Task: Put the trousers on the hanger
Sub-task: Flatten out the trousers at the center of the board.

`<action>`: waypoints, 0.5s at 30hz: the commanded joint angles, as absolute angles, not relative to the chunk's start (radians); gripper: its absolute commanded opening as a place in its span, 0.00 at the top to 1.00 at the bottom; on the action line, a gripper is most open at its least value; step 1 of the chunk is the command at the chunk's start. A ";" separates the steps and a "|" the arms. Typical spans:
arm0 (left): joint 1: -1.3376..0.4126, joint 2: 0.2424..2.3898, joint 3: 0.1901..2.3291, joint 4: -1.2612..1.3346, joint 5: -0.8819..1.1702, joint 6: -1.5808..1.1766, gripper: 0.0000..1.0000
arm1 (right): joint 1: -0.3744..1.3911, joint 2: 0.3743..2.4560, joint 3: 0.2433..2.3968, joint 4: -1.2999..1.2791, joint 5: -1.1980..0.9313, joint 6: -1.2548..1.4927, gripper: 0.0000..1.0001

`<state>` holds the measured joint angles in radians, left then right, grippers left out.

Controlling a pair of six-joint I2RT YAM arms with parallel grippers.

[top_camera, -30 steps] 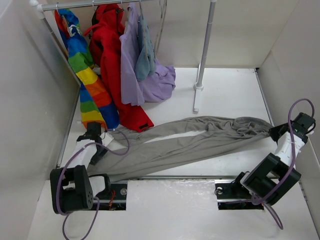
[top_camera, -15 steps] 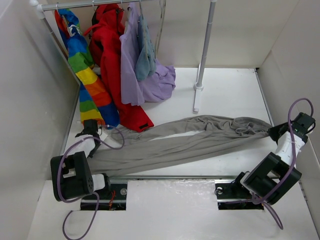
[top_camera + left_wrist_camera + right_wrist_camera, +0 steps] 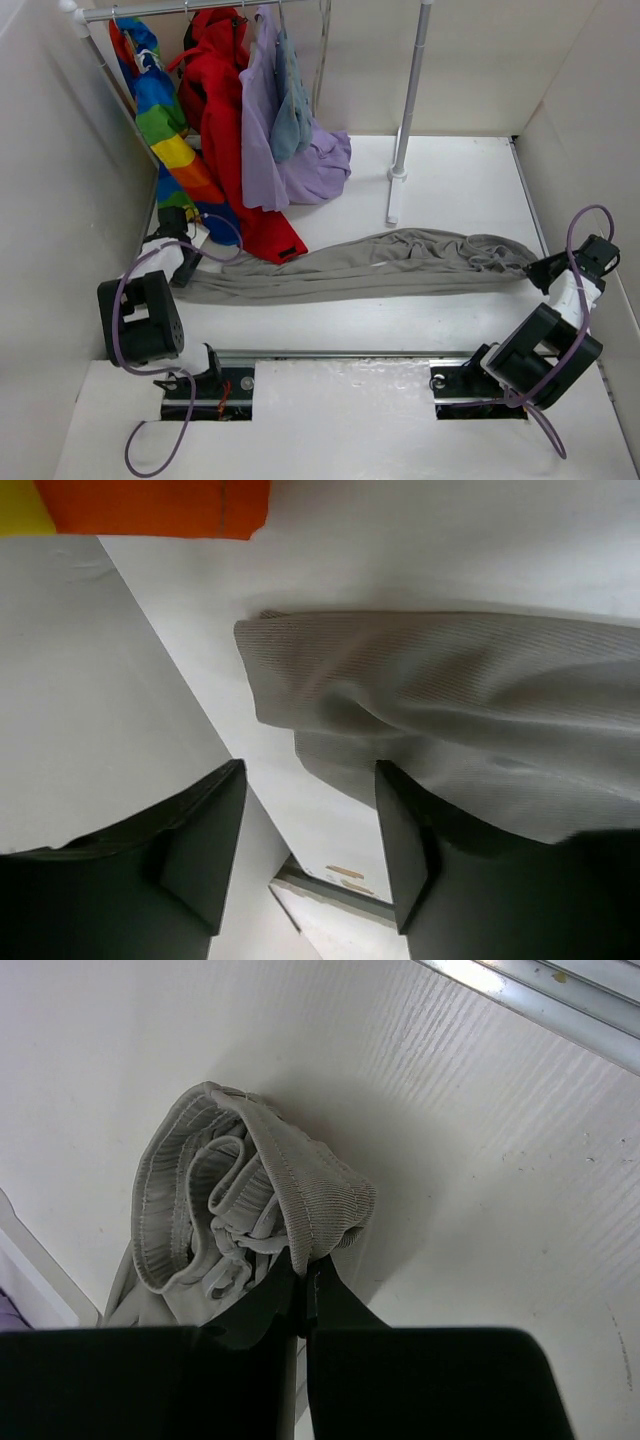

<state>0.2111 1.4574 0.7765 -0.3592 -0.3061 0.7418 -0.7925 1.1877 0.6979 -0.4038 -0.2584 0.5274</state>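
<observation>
The taupe trousers (image 3: 380, 265) lie stretched in a narrow band across the table, leg ends at the left and gathered waist at the right. My left gripper (image 3: 185, 268) is at the leg ends by the left wall. In the left wrist view it (image 3: 310, 775) is open, and the leg hem (image 3: 450, 700) lies just beyond the fingertips and behind the right finger. My right gripper (image 3: 535, 268) is shut on a fold of the waistband (image 3: 300, 1190), its jaws (image 3: 302, 1260) pinched together. A slim grey hanger (image 3: 321, 50) seems to hang on the rail, right of the lilac garment.
The rail at the back left carries a rainbow garment (image 3: 170, 140), the red coat (image 3: 220, 110), the lilac garment (image 3: 290, 160) and a small blue-grey one (image 3: 290, 110). A thick pale pole (image 3: 408, 100) stands on a foot mid-back. White walls close both sides.
The left gripper has moved back along the left wall and the leg ends came with it. The trousers now lie straighter and narrower. The right gripper sank slightly, still gripping the waist.
</observation>
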 commanded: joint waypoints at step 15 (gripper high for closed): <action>0.225 1.307 0.721 -0.554 -0.215 0.603 0.83 | -0.802 1.221 0.722 -0.305 -0.325 0.503 1.00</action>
<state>0.2173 1.2667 0.7826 -0.4938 -0.2298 0.6304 -0.7925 1.2240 0.6907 -0.3588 -0.3069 0.5194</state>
